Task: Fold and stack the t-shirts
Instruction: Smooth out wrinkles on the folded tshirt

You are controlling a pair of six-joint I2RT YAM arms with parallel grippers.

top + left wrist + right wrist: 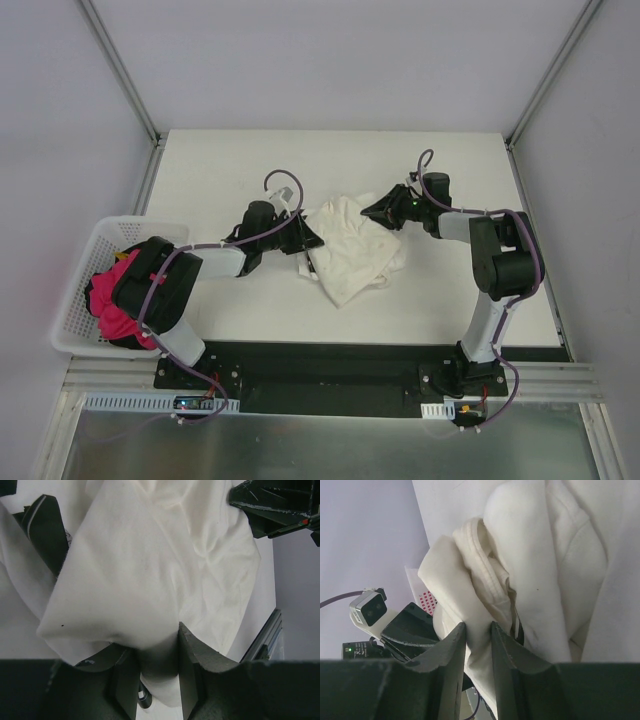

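**Cream-white t-shirt clamped at two edges by both grippers**

The cream-white t-shirt (350, 250) is seen crumpled on the white table (250, 170), lying between the two grippers. One edge is pinched by the left gripper (305, 238) and the opposite, farther corner by the right gripper (375, 212). Both are closed on folds of cloth.

Bare table is left all round the heap: a broad strip beyond both grippers up to the back wall (300, 60), another on their near side, and open surface outward of each gripper. Left of the left gripper, a white basket (85, 250) is set at the table's edge, with pink cloth (105, 295) in it, partly covered by the left arm.

From the left wrist, a thick fold is shown wedged between the fingers (192, 670), with the right gripper facing it beyond the cloth. From the right wrist, a rolled hem is shown caught between narrow-set fingers (447, 665), a detail hidden from above.
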